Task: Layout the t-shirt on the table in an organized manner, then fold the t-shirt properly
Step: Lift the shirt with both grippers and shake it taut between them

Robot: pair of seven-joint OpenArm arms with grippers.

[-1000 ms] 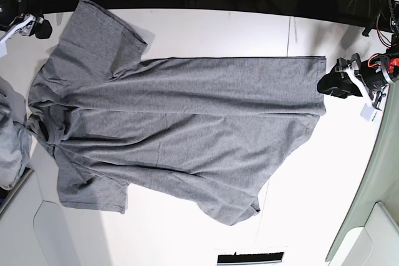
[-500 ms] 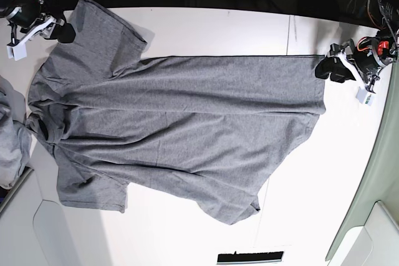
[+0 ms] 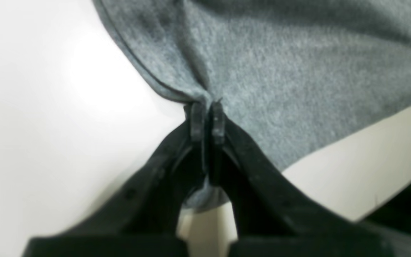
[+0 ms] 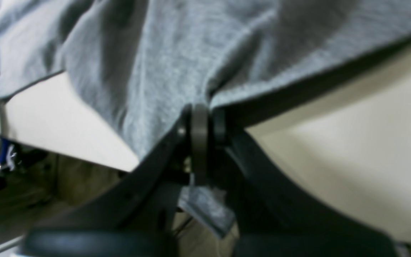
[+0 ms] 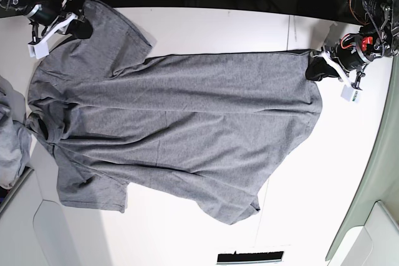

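Nearest your left wrist camera, the black left gripper [image 3: 207, 119] has its jaws pinched together on the hem of the large heather-grey cotton t-shirt [image 3: 280, 67], with a small tuft of cloth poking out behind the fingertips. The broad white tabletop [image 3: 48, 125] below is blurred. Your right wrist camera shows the same on the other side: the right gripper [image 4: 200, 123] is clamped on a stitched edge of the shirt [image 4: 162, 60], a scrap of fabric hanging beneath the jaws (the picture is too soft to say which seam it is).

In the base view the shirt [image 5: 181, 123] lies spread across the middle of the table [image 5: 206, 29], collar toward the left edge and hem toward the right. The right gripper [image 5: 80, 27] grips the sleeve near the far left corner; the left gripper [image 5: 317, 69] grips the hem's far corner near the right edge. A bunched heap of grey cloth [image 5: 12, 141] is cut off by the left frame edge.
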